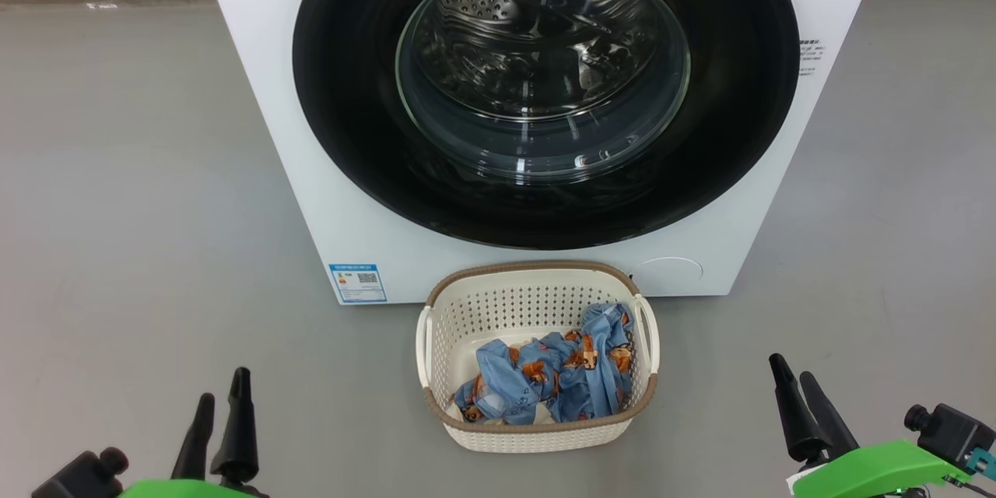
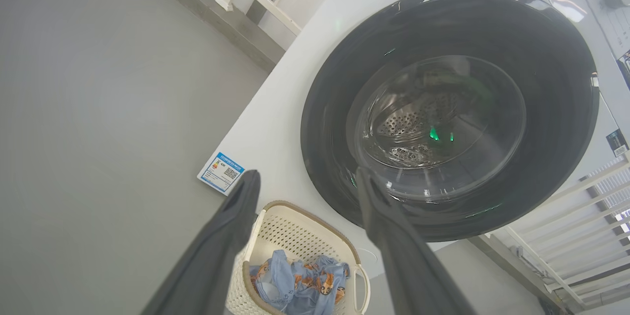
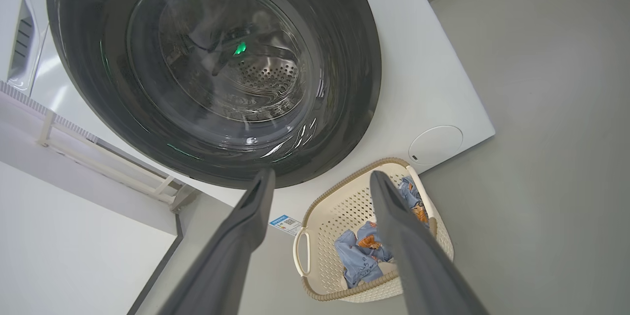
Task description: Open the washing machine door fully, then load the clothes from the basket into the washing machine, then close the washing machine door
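At the lower left of the head view, the left gripper (image 1: 223,385) sits low in the picture over the grey floor (image 1: 117,171). Its two dark fingers are spread wide and hold nothing. Moving right, a small blue label (image 1: 357,282) is stuck on the lower front of the washing machine (image 1: 257,93), a big white box in the middle of the scene. The washing machine door (image 1: 350,132), a glossy black ring around a bulging glass window, lies flush against the front, shut. The steel drum (image 1: 537,39) shows through the glass and looks empty. Directly in front of the machine, on the floor just beside its base, stands the basket (image 1: 529,268), cream with a brown rim. The clothes (image 1: 560,373), a crumpled blue bundle with small orange-brown figures, lie inside it, toward its right and near side. At the lower right, the right gripper (image 1: 790,367) hangs low too, fingers wide apart and empty, well apart from the basket. Judging by this, no step of the task is done. The door must be opened fully, the clothes lifted from the basket into the drum, and the door closed.
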### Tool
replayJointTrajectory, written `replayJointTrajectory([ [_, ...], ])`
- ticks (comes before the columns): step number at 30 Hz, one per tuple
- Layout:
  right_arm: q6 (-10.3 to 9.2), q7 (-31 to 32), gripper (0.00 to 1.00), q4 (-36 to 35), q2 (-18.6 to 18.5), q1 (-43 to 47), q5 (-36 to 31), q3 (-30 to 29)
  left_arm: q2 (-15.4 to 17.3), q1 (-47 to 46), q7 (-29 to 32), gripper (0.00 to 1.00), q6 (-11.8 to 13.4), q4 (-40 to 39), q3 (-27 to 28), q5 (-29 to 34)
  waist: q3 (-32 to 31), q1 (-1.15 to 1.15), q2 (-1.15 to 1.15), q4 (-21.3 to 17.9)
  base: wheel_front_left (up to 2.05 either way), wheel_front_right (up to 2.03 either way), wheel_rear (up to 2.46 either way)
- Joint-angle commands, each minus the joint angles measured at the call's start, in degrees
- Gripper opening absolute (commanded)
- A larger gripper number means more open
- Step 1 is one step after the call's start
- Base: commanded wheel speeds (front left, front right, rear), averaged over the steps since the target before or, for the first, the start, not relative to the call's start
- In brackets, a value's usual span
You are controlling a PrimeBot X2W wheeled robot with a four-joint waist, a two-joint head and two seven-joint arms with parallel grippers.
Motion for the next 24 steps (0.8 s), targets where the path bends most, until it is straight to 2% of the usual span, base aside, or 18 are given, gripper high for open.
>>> replayJointTrajectory([
  [1,0.05,-0.87,1.0,-1.6,-0.91,-2.6,-1.69,0.99,0.58,-0.61,-0.9,1.0,-0.35,-1.95,1.3,1.82,0.0,0.0,0.0,-0.01,0.0,0.0,0.0],
  [24,0.07,-4.17,1.0,-2.51,-2.17,-2.93,-15.2,3.16,0.36,0.05,-4.18,1.0,-0.48,-3.82,1.53,17.3,0.01,0.0,0.0,-0.16,0.0,0.0,0.0],
])
